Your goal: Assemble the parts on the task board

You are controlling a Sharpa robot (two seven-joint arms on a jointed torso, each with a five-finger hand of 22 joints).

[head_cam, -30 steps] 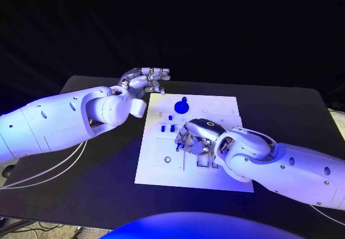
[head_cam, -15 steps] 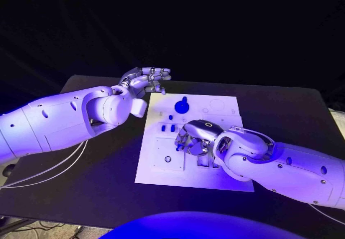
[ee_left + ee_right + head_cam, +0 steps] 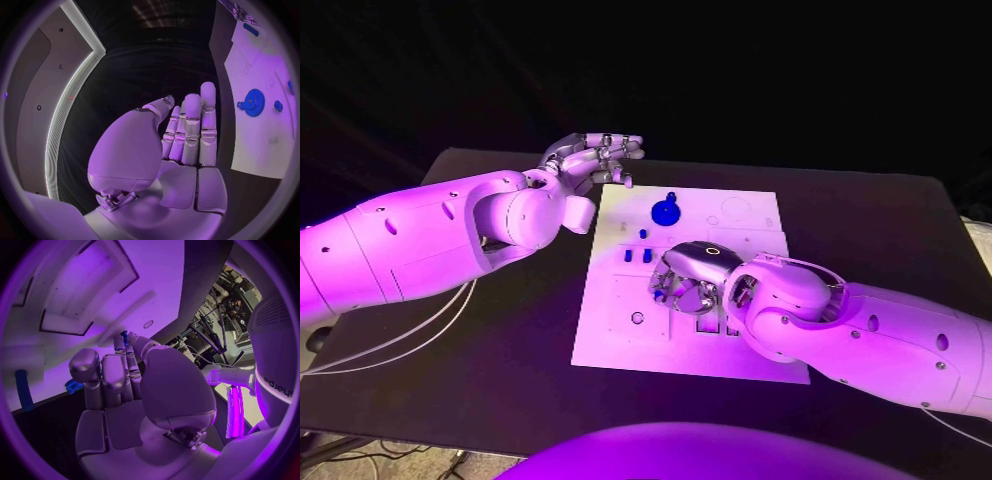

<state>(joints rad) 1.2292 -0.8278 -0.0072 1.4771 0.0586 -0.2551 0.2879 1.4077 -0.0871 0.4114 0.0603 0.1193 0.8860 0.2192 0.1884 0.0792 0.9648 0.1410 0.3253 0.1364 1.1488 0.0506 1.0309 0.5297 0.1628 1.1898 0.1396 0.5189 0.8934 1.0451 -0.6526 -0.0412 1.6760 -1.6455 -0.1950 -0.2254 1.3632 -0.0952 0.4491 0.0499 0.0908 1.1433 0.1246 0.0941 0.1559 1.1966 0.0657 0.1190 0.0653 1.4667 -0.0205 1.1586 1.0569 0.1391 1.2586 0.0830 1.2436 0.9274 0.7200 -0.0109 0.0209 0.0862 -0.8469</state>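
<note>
The white task board [image 3: 625,345] lies in the middle of the black table. A blue gear [image 3: 665,212] stands on its far part, and it also shows in the left wrist view as the blue gear [image 3: 253,102]. Small blue parts [image 3: 636,257] stand left of the board's centre. My right hand [image 3: 687,285] is low over the board's centre with its fingers curled down. In the right wrist view, the right hand [image 3: 119,375] pinches a small blue part [image 3: 124,335] at its fingertips. My left hand [image 3: 596,158] hovers off the board's far left corner and holds nothing. Its fingers [image 3: 190,125] are stretched out side by side.
A blue bar [image 3: 24,390] and another small blue piece [image 3: 73,386] lie near the right hand. Recessed slots [image 3: 87,290] mark the board. Black table [image 3: 488,370] surrounds the board on all sides.
My right hand has edged slightly to the left over the board's centre. The left hand has stayed where it was.
</note>
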